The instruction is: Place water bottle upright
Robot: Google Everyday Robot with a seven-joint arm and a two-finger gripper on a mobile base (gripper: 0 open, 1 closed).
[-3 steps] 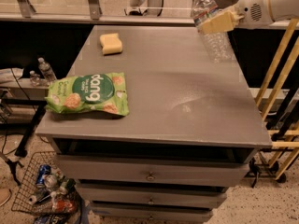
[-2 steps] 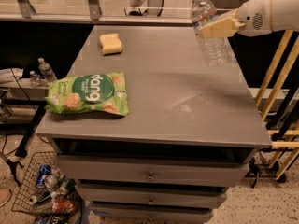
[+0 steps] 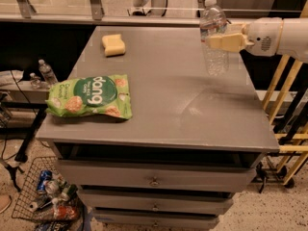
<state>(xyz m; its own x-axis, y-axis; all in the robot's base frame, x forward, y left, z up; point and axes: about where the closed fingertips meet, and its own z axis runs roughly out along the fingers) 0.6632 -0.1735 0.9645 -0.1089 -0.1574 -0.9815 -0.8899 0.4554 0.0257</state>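
The water bottle (image 3: 213, 37) is a clear ribbed plastic bottle with a white cap and a thin label band. It stands nearly upright at the right rear of the grey cabinet top (image 3: 163, 105), its base at or just above the surface. My gripper (image 3: 217, 38) comes in from the right on a white arm, and its tan fingers (image 3: 226, 42) are closed around the bottle's middle.
A green snack bag (image 3: 90, 97) lies at the front left of the top. A yellow sponge (image 3: 113, 44) lies at the back left. Two small bottles (image 3: 42, 73) stand on a low shelf to the left. A wire basket (image 3: 43, 196) of cans sits on the floor. Yellow wooden rails (image 3: 284, 105) stand to the right.
The gripper and the bottle have shifted slightly down, and the bottle has come from a slight tilt to nearly upright.
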